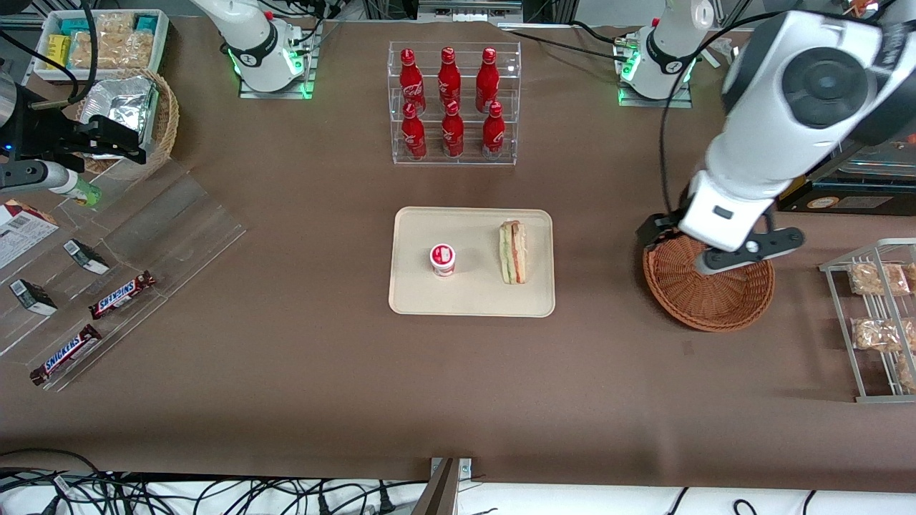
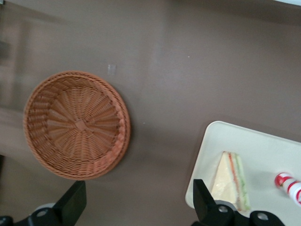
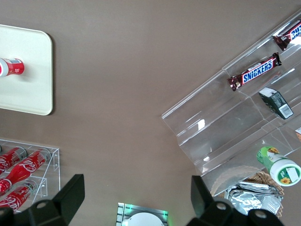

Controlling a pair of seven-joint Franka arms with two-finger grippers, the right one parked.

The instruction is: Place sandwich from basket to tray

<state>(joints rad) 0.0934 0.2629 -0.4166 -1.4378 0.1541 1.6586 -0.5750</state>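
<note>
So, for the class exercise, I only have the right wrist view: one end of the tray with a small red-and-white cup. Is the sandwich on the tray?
Observer: Yes. The sandwich lies on the tray, beside the cup.
Operator: And the basket?
Observer: The basket has nothing in it. It sits toward the working arm's end of the table.
Operator: Where is the gripper?
Observer: The gripper hangs open over the basket, holding nothing.
</note>
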